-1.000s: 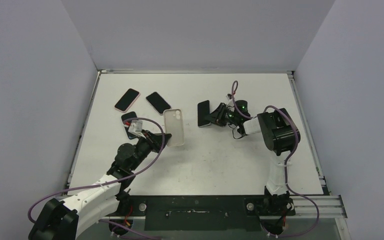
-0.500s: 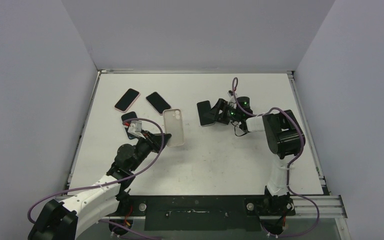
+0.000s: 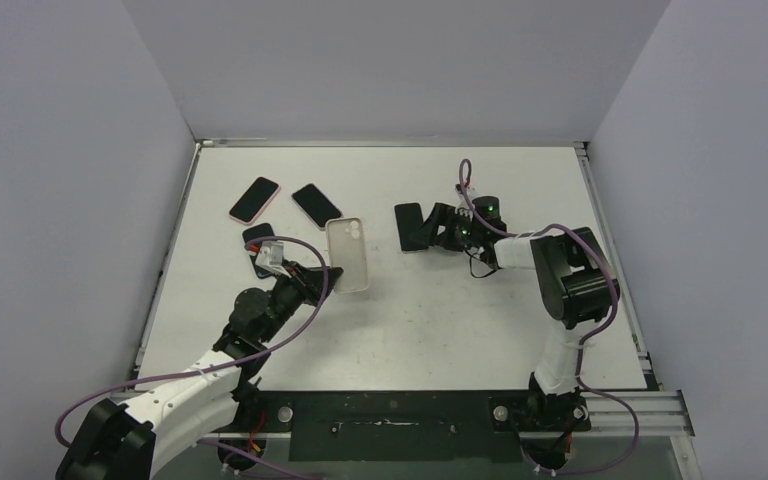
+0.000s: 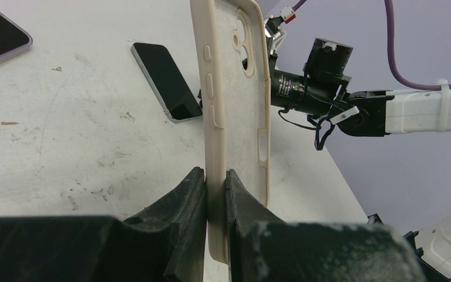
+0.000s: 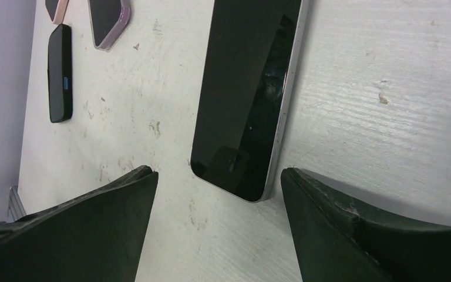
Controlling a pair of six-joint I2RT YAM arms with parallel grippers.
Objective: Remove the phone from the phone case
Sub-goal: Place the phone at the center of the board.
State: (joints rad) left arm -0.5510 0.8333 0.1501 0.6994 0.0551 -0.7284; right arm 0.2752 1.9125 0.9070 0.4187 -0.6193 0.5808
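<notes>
Plainly, the case (image 4: 235, 106) may slip from the left fingers' (image 4: 182, 205) thin pinch, while the wide-open right fingers (image 5: 340, 235) could nudge the phone (image 5: 252, 88).

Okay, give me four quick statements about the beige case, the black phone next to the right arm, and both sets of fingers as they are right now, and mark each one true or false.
1. The left arm's fingers are clamped on the beige silicone phone case. True.
2. That case has a phone in it. False: it is empty, and its bare inner face and camera cutout show.
3. The black phone with a silver edge lies flat on the white table, screen up. True.
4. The right arm's fingers are squeezing that phone. False: they stand open, one on each side of its near end, and do not touch it.
</notes>
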